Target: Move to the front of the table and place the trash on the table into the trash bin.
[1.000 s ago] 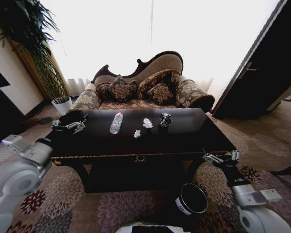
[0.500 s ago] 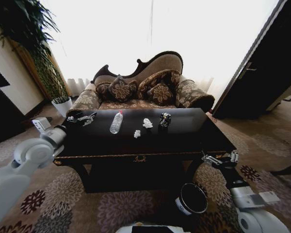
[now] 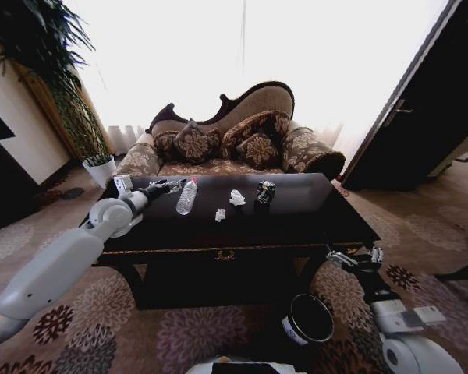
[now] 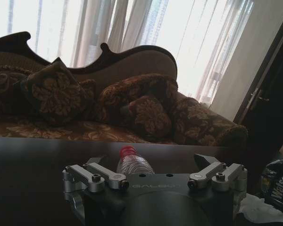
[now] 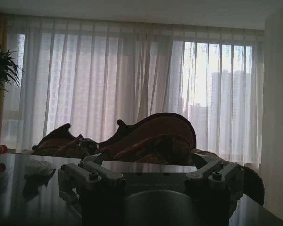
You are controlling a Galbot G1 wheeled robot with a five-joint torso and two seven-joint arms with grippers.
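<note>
The clear bottle (image 3: 187,196) with a red cap lies on the glossy black table (image 3: 296,227), left of centre. Two white tissue lumps (image 3: 237,198) (image 3: 221,214) and a dark crumpled packet (image 3: 265,192) lie to its right. My left gripper (image 3: 174,185) hovers open over the table just left of the bottle's cap. In the left wrist view the bottle (image 4: 132,165) sits between the spread fingers (image 4: 96,173). My right gripper (image 3: 351,257) is open, low beside the table's front right corner. The black trash bin (image 3: 308,319) stands on the carpet below it.
A patterned brown sofa (image 3: 234,140) with cushions stands right behind the table. A white plant pot (image 3: 100,167) and a tall plant are at the back left. A dark door (image 3: 405,117) is on the right. Patterned carpet surrounds the table.
My left arm has swung right across the table's left end, bringing the gripper up to the bottle. The right arm has hardly moved.
</note>
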